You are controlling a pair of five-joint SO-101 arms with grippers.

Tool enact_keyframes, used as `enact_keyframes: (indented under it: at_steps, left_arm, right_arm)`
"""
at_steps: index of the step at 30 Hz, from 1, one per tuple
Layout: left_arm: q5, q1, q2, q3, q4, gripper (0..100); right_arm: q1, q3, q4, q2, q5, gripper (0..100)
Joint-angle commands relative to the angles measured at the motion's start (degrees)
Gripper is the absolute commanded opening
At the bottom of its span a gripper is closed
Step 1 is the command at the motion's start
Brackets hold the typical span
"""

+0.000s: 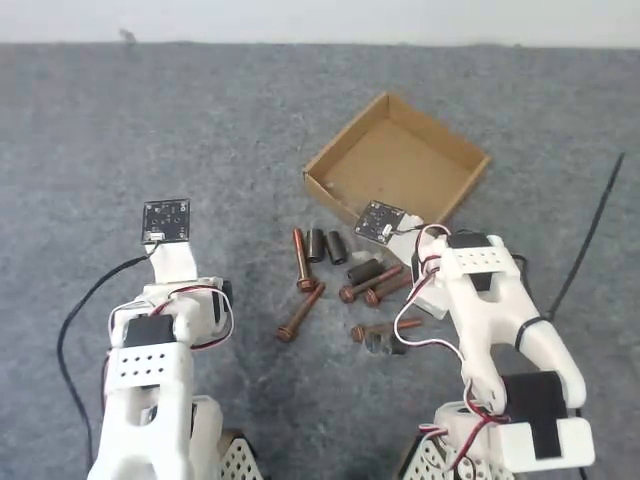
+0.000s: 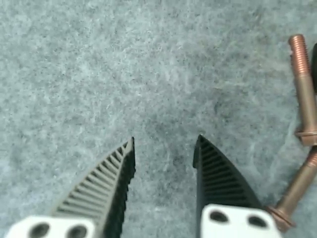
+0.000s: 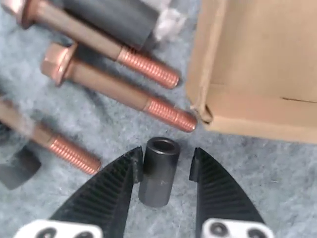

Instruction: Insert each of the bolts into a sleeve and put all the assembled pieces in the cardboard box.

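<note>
Right gripper [image 3: 165, 157]: jaws part open and set either side of 1 dark sleeve [image 3: 158, 171], which stands nearly upright on the grey carpet [image 3: 277, 168]. One jaw looks to touch its wall and the other stands just off, so the grasp is not closed.

Left gripper [image 2: 166, 144]: open, holding nothing, poised over bare carpet, with 2 bolts [image 2: 304, 89] off to one side.

Sleeve, judged: a short rigid metal tube with a smooth wall. It is light but apt to slip or topple. It is best taken across the outer wall at mid-height, bore kept clear.

Beyond the sleeve, 5 copper-coloured bolts [image 1: 302, 312] lie loose between the arms, none seen inserted. Judged stiff, heavier than the sleeves and prone to roll. Best held on the plain shank near the flanged head, leaving the threaded end free.

Further sleeves [image 1: 316, 245] lie among them.

Cardboard box [image 1: 340, 200]: farthest, open-topped, just beyond the bolts. No assembled piece visible inside.
</note>
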Motion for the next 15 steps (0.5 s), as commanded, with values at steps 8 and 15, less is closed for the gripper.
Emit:
enact_keyframes:
  at_steps: [8, 15]
  left_arm:
    - [0.2, 0.1, 0.4, -1.1, -1.0, 19]
    - [0.2, 0.1, 0.4, -1.1, -1.0, 19]
  right_arm:
    - [0.6, -0.3, 2.5, -0.5, -0.4, 14.7]
    - [0.7, 0.0, 2.8, -0.3, 1.2, 14.4]
